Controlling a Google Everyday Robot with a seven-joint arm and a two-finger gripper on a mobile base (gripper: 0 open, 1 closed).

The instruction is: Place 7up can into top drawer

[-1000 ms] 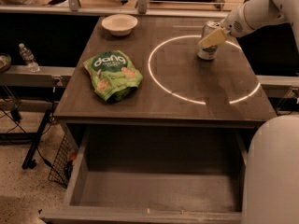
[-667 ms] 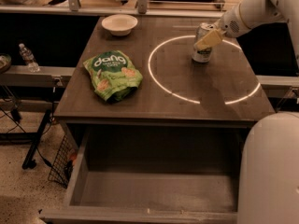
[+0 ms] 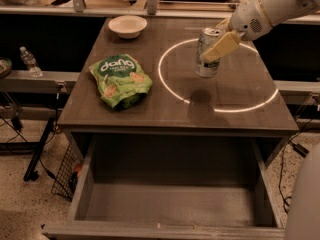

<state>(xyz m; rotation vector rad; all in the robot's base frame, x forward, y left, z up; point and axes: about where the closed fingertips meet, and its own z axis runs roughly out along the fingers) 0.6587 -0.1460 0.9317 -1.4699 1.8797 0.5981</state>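
Currently gripping the 7up can (image 3: 207, 70) in the gripper (image 3: 212, 48), with jaws narrowed onto the can's sides. One tan finger (image 3: 221, 45) slanting across the can's front, the other hidden behind it. Holding the can upright, pull-tab top showing, over the back right part of the table (image 3: 150, 115) and inside the glowing light ring (image 3: 161, 75) on the tabletop. Casting a dark shadow on the wood in front of the can's base and apart from it, so raised off the surface rather than standing on it. Reaching in from the upper right on the white arm (image 3: 280, 4).

Below the table's front edge, pulled out toward the camera: the top drawer (image 3: 170, 204), open, with grey floor and low side walls in view, well apart from the can.

On the left half of the tabletop, lying flat: a green dang snack bag (image 3: 120, 80). Near the back left corner: a white bowl (image 3: 127, 25). Off to the left of the table, standing on a ledge: a small water bottle (image 3: 30, 61). At the lower right edge of the view: part of a rounded white robot body (image 3: 307, 199).
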